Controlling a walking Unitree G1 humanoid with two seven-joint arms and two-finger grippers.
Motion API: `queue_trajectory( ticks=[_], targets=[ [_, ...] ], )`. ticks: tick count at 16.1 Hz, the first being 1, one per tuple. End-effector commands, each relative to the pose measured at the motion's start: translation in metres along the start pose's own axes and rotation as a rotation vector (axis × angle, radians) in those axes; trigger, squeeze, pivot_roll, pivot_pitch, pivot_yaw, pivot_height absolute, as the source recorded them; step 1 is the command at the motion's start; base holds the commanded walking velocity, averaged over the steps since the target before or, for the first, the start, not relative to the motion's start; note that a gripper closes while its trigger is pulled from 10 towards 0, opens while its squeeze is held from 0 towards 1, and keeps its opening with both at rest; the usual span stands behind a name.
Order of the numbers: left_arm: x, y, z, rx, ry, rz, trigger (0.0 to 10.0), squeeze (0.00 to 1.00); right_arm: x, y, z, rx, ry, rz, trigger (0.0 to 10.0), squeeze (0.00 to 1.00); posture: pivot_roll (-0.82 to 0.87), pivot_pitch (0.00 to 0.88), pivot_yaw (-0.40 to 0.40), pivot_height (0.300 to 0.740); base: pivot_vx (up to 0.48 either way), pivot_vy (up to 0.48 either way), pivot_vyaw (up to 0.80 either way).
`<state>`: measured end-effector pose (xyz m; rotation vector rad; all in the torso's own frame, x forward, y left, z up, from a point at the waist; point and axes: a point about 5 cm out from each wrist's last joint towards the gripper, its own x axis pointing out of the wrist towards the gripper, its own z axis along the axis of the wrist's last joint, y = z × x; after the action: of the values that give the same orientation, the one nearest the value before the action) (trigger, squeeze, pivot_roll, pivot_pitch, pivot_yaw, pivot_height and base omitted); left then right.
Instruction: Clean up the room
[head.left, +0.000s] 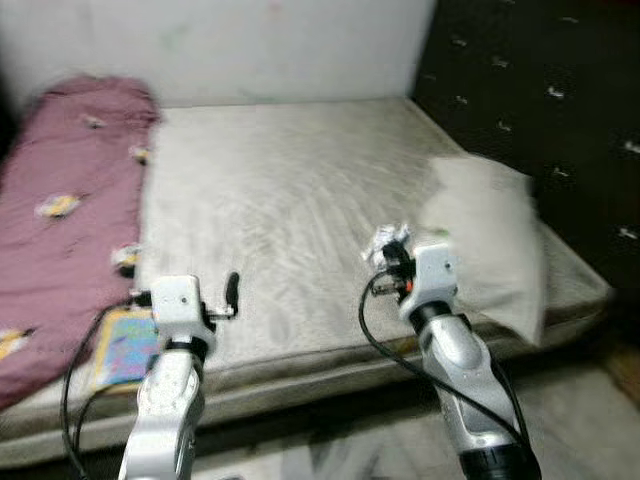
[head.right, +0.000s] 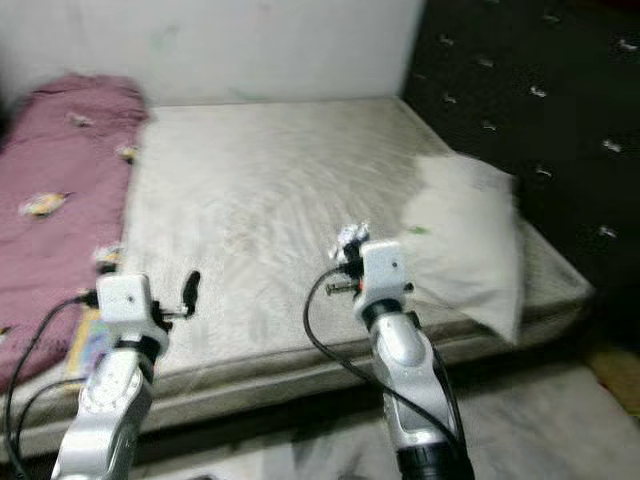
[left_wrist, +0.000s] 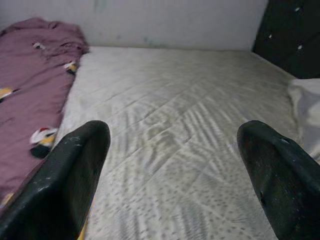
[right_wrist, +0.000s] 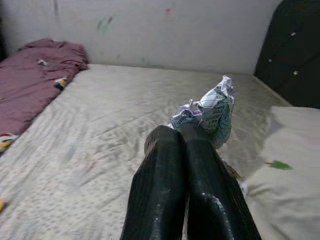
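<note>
While the right pincer clamped a crumpled wrapper at frame centre above the bed, the left pincer gaped empty, so binning it, plus the pillow and blanket, seemingly remained.

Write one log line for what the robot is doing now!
right gripper: shut on crumpled printed paper wrapper, over grey quilted mattress | left gripper: open, empty | white pillow: right of wrapper

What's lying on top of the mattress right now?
On the mattress: a maroon blanket along the left, a white pillow at right, a colourful book near the front edge. Whatever lies beneath blanket or pillow is hidden.
</note>
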<state>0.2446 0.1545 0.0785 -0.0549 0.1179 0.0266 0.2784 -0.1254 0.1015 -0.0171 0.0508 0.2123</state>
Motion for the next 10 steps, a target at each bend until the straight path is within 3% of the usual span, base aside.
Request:
queue_trajectory(
  ticks=[1,8,10],
  targets=[
    [0.0007,-0.0023,0.0045,-0.008,-0.019,-0.014,10.0,0.0,0.0029,-0.0035,0.0033,-0.013,-0.007,-0.014,10.0,0.0,-0.01,0.0,-0.021,0.74,0.36,0.0,0.0],
    [0.0002,-0.0009,0.0046,-0.008,-0.02,-0.006,10.0,0.0,0.0038,-0.0036,0.0026,-0.017,-0.006,-0.009,10.0,0.0,0.0,0.0,-0.025,0.74,0.349,0.0,0.0],
    [0.0,-0.0001,0.0026,-0.003,-0.013,0.018,10.0,0.0,0.0033,-0.0029,0.002,-0.012,-0.006,-0.008,10.0,0.0,0.0,0.0,-0.024,0.74,0.12,0.0,0.0]
  ],
)
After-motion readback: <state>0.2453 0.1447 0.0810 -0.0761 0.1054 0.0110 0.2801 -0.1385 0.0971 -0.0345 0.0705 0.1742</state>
